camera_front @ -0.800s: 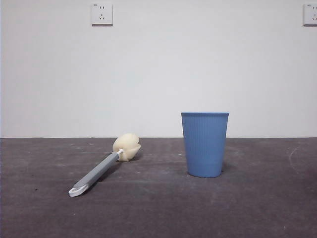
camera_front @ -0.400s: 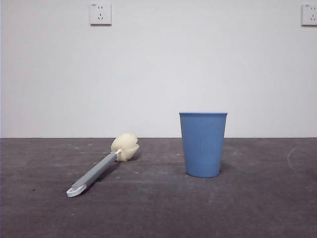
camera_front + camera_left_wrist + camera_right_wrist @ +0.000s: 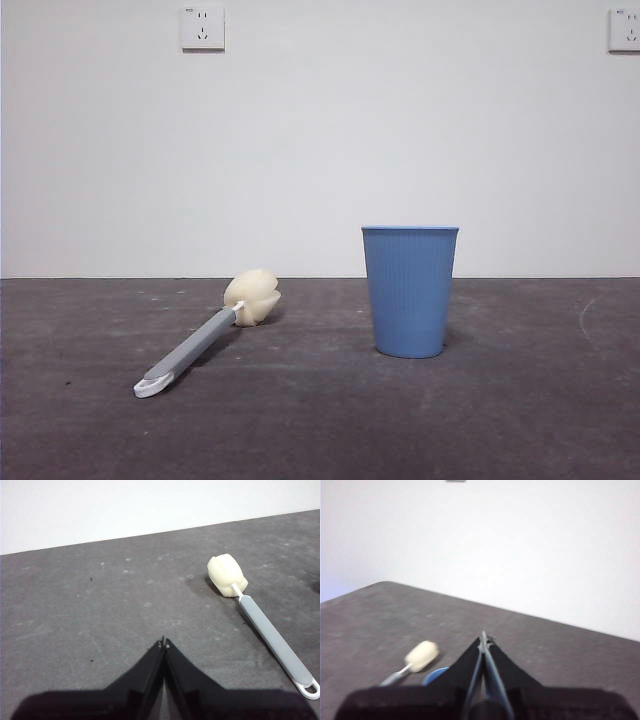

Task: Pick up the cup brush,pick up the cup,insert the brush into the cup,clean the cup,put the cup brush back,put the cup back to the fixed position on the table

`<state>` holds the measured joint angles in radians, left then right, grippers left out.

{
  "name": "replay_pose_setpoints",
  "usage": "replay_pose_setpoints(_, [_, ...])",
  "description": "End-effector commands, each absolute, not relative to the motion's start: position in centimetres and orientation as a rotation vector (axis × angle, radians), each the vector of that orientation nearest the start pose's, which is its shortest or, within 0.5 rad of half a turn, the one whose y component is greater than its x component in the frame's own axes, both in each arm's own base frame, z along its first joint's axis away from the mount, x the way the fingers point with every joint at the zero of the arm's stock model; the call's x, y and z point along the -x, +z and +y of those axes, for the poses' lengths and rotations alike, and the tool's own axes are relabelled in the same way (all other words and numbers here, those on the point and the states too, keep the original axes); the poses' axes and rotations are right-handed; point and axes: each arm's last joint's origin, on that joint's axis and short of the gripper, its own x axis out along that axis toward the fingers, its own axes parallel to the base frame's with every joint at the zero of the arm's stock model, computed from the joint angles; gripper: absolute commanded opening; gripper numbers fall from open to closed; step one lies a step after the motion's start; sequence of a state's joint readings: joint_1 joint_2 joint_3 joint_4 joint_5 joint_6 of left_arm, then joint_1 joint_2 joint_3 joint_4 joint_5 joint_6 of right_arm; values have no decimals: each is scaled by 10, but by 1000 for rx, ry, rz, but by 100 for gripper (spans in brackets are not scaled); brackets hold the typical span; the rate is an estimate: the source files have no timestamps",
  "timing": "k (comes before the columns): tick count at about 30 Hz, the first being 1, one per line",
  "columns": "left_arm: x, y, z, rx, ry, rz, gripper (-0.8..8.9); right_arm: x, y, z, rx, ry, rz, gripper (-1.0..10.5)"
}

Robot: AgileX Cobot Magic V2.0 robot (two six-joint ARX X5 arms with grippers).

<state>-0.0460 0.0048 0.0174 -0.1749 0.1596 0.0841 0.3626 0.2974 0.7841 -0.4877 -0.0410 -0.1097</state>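
The cup brush (image 3: 200, 342) lies flat on the table (image 3: 320, 430) at the left, cream sponge head toward the wall, white looped end toward the front. It also shows in the left wrist view (image 3: 260, 622) and the right wrist view (image 3: 417, 659). The blue cup (image 3: 410, 290) stands upright right of the brush; only a sliver of its rim (image 3: 436, 676) shows in the right wrist view, behind my right gripper. My left gripper (image 3: 164, 642) is shut and empty, above the table, apart from the brush. My right gripper (image 3: 484, 639) is shut and empty, above the cup. Neither gripper shows in the front view.
A white wall (image 3: 320, 140) rises at the table's far edge, with two sockets high up (image 3: 202, 28). A rounded table corner (image 3: 382, 584) shows in the right wrist view.
The brush and cup sit a few pixels further left in the picture than one second ago; they have not shifted relative to each other. No arm enters the front view.
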Motion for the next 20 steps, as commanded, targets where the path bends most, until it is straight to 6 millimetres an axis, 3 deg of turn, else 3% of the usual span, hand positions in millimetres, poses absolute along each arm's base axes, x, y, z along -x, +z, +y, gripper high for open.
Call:
replay_pose_setpoints(1, [-96,148,-9,-65,-208,164,-4,-56,325,20,117,360,-82,1])
replay_pose_setpoints(10, [-96,148,-9,-65,-208,163,-4,-76,245,18,45,256,-139,1])
replay_pose_setpoints(20, [-96,148,-9,-65,-208,163,-4,-91,189,13,-10,177,-64,1])
